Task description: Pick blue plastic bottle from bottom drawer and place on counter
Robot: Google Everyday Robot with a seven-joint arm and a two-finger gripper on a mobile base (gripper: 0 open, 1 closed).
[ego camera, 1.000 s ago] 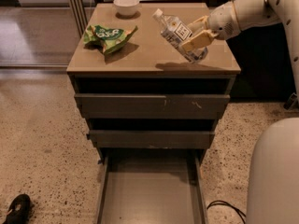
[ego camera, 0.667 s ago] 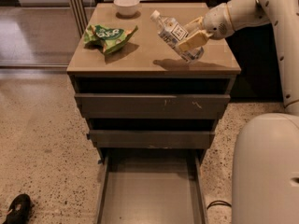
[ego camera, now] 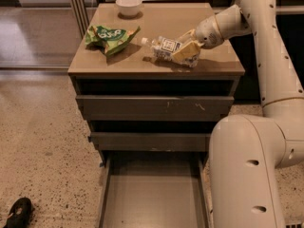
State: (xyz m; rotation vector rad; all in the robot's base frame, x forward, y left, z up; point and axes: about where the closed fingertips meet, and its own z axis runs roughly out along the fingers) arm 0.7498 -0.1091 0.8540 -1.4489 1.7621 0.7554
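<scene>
In the one camera view, the small clear plastic bottle (ego camera: 163,47) with a white cap and a white-grey printed label lies nearly flat on its side over the right half of the smooth glossy tan counter (ego camera: 156,20). Its cap points left toward the crumpled green snack bag (ego camera: 110,36), which sits near it but apart. The two-finger gripper (ego camera: 183,47), on the cream arm reaching in from the right, is low over the counter's right side. Its tan fingers (ego camera: 187,55) are closed round the bottle's base end. I cannot tell whether the bottle's body already bears on the surface or hangs just above it, though its shadow sits tight beneath. The wide grey-brown bottom drawer (ego camera: 152,196) stands pulled out below, its flat floor showing. The step in hand looks like the set-down and release. To do it well, settle the bottle along its whole length before letting go. Part the jaws slowly, since a round bottle on its side may roll toward the front edge, which is fairly near. Then draw up and to the right, away from the cap, so the pads do not drag it. The small round white bowl (ego camera: 128,5) at the back is well apart and no concern.
</scene>
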